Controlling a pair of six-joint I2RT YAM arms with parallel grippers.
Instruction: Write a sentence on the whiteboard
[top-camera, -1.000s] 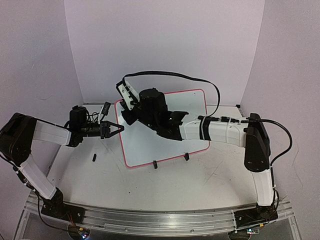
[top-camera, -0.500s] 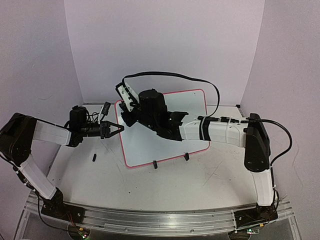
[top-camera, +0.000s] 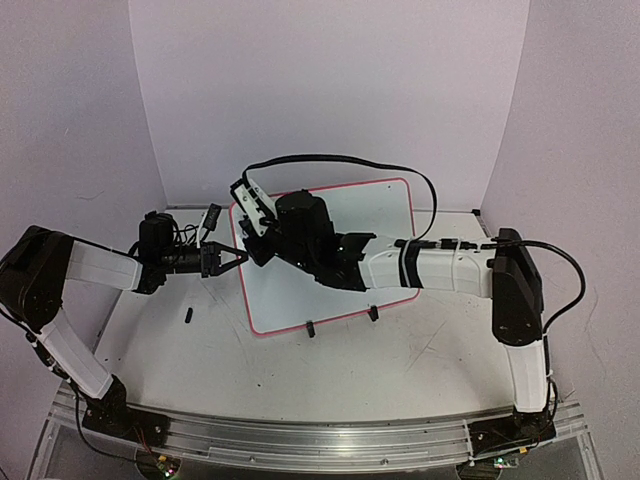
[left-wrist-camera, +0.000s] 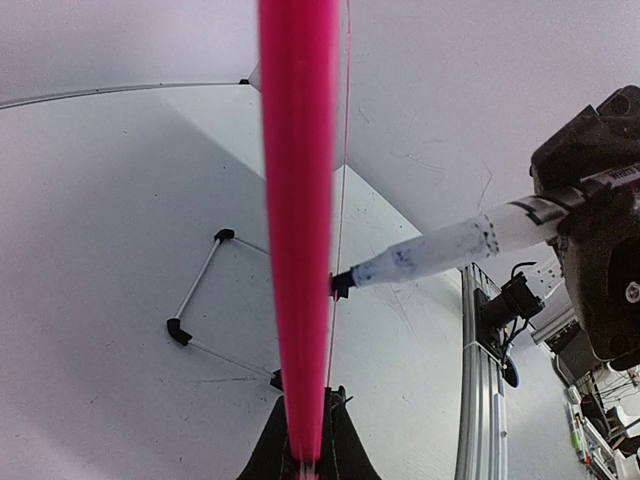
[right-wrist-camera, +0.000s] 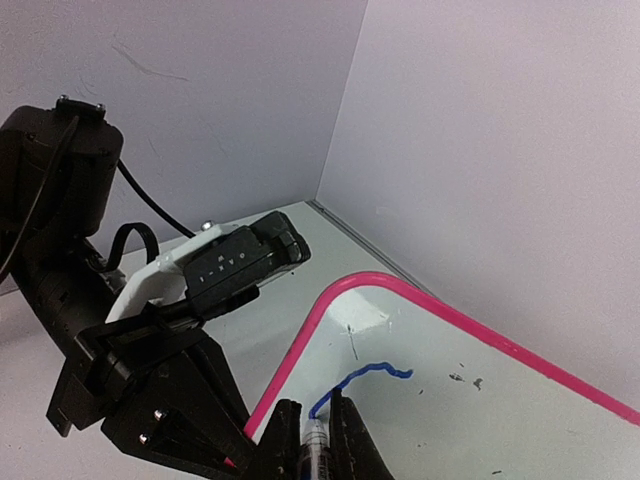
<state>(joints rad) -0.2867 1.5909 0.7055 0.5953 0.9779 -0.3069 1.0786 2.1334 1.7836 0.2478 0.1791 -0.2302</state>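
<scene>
Top external coverage runs from the arm bases at the near edge, across the table (top-camera: 300, 380), to the whiteboard (top-camera: 300, 295). The board is stood near the middle of the table on two black clip feet (top-camera: 311, 329) and leaned back, so that its face is offered to the arms.

Its left edge is reached from the side by the left gripper (top-camera: 238, 258). In the left wrist view the pink frame (left-wrist-camera: 297, 200) is seen pinched between the closed fingers. This hold is judged to be there so that the light board is not tipped or slid by writing pressure.

The upper left corner is reached by the right gripper (right-wrist-camera: 318, 458), which is closed on a marker (right-wrist-camera: 317, 432). The marker is angled in with its tip against the white surface, just inside the frame corner.

Beyond the tip a short wavy blue stroke (right-wrist-camera: 362, 376) is seen, so only the opening of the sentence is judged written. A start at this corner leaves the rest of the board free for words to be carried rightward. Farthest back, only pale walls are seen.
</scene>
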